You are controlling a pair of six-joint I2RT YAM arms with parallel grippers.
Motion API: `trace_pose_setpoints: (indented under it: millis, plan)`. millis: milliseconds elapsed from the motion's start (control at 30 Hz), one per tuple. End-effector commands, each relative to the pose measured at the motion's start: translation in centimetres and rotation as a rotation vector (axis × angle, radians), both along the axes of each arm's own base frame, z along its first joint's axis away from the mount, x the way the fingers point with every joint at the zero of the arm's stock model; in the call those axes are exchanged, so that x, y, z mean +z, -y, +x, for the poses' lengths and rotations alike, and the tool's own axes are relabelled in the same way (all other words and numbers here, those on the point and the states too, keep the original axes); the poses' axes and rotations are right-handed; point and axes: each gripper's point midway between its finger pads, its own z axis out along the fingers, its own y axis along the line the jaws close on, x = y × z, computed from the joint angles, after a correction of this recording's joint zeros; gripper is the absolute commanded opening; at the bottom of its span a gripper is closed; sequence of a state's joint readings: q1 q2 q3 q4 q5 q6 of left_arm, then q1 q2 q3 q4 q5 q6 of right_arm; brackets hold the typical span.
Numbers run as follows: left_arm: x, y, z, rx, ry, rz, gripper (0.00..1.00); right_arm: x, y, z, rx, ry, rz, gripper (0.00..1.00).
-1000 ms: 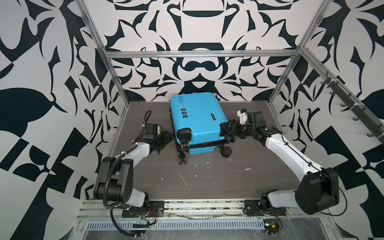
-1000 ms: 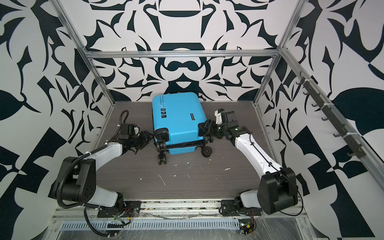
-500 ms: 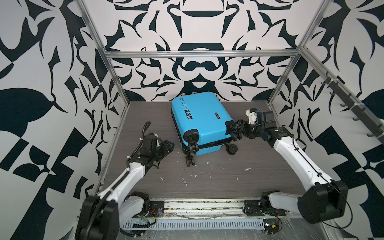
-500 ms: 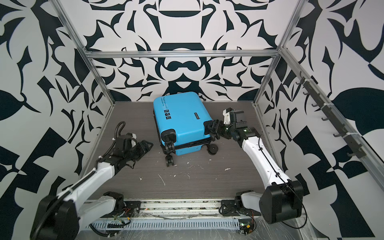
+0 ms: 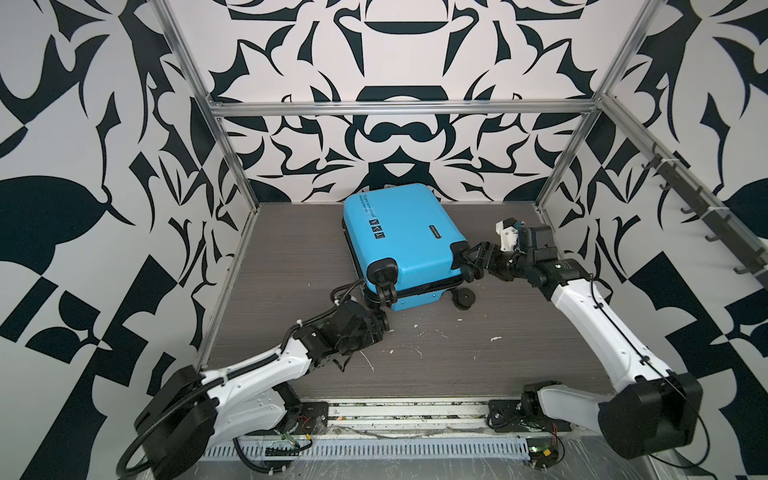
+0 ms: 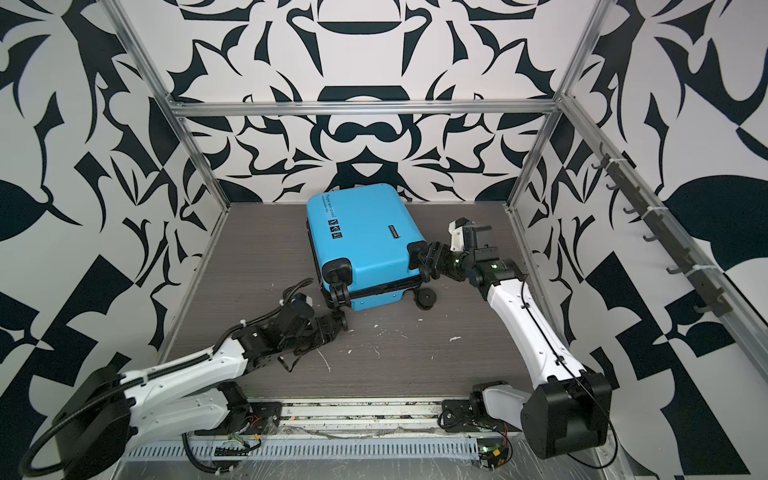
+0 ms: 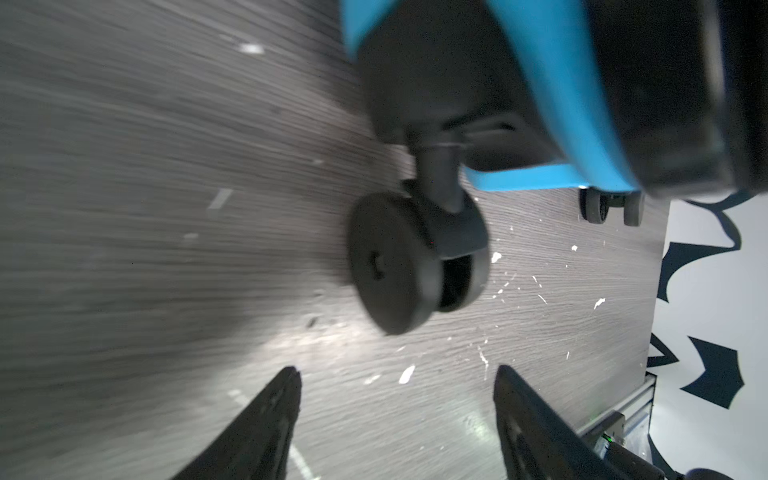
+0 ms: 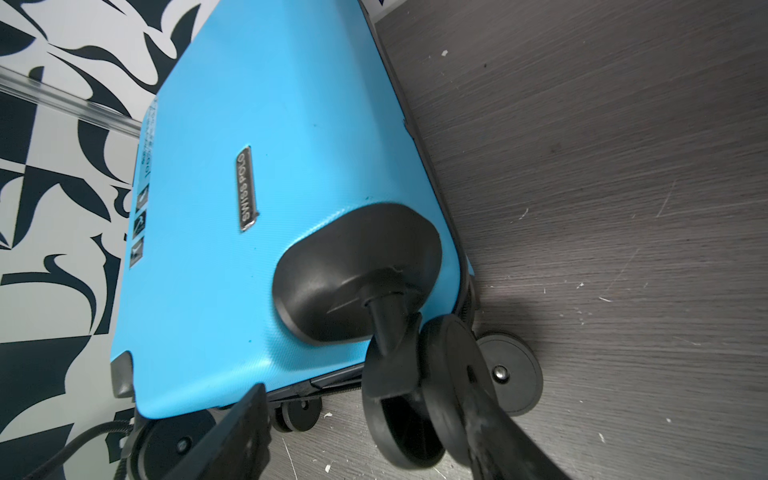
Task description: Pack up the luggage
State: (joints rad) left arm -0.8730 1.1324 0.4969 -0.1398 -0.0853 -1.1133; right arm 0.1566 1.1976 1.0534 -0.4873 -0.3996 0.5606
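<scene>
The closed luggage is being repositioned on the bench. The left gripper has its fingers open and empty. The right gripper has its fingers open, straddling a wheel. Next, probably clamp that wheel.

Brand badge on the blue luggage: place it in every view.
In a top view: brand badge on the luggage's upper face, right side.
In a top view: same place.
Left wrist: not in it.
Right wrist: on the blue shell, beside the black wheel housing.
Shared landmark: that blue shell.
</scene>
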Motion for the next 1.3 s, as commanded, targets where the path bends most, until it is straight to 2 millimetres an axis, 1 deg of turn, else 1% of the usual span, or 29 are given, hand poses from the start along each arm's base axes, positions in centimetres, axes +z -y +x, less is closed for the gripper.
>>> trace_pose_setpoints:
  millis: [0,100,167,267,433,533,600,800,867,900,933,1000,1033,1100,1200,1267]
  plan:
    - [0.5,1.7,1.6,0.06,0.033,-0.029,0.76,1.6,0.5,-0.3,-0.004,0.056,-0.011,0.75]
    - [-0.3,2.0,2.1,0.088,0.033,-0.028,0.76,1.8,0.6,-0.5,0.0,0.061,-0.008,0.75]
    - [-1.2,2.0,2.4,0.101,0.024,-0.003,0.76,1.8,0.7,-0.5,0.004,0.062,-0.006,0.75]
    - [-1.6,2.3,2.8,0.105,0.021,0.015,0.75,1.8,0.8,-0.5,0.007,0.059,0.002,0.75]
    - [-2.9,2.8,3.1,0.124,0.01,0.008,0.71,1.4,1.1,-0.5,0.008,0.045,0.022,0.75]
    - [-3.3,3.2,3.3,0.126,0.011,-0.021,0.69,1.1,1.2,-0.6,0.01,0.041,0.028,0.75]
    - [-3.2,3.7,3.4,0.121,0.022,-0.048,0.65,0.9,1.2,-0.7,0.01,0.034,0.031,0.75]
    - [-3.0,4.2,3.5,0.117,0.069,-0.162,0.41,0.6,1.3,-0.8,0.002,0.026,0.04,0.75]
    - [-3.2,4.0,3.3,0.132,0.081,-0.208,0.36,0.7,1.2,-0.8,0.001,0.026,0.045,0.75]
    - [-3.3,4.0,3.2,0.133,0.082,-0.222,0.36,0.6,1.2,-0.8,0.001,0.024,0.047,0.75]
    - [-3.6,3.8,3.0,0.133,0.072,-0.223,0.4,0.7,1.1,-0.7,0.001,0.025,0.051,0.75]
    - [-4.5,3.4,2.5,0.135,0.043,-0.198,0.57,0.8,1.1,-0.7,0.0,0.025,0.055,0.75]
    - [-4.9,2.9,2.2,0.141,0.025,-0.177,0.64,0.8,1.1,-0.7,-0.002,0.024,0.056,0.75]
    - [-5.5,2.0,1.7,0.152,0.009,-0.148,0.68,1.2,1.1,-0.6,-0.002,0.031,0.057,0.75]
    - [-6.3,-0.4,0.7,0.202,-0.019,-0.093,0.71,1.8,1.1,-0.7,-0.003,0.042,0.055,0.75]
    - [-6.2,-2.1,-0.1,0.232,-0.026,-0.059,0.72,2.4,1.3,-0.8,-0.006,0.052,0.05,0.75]
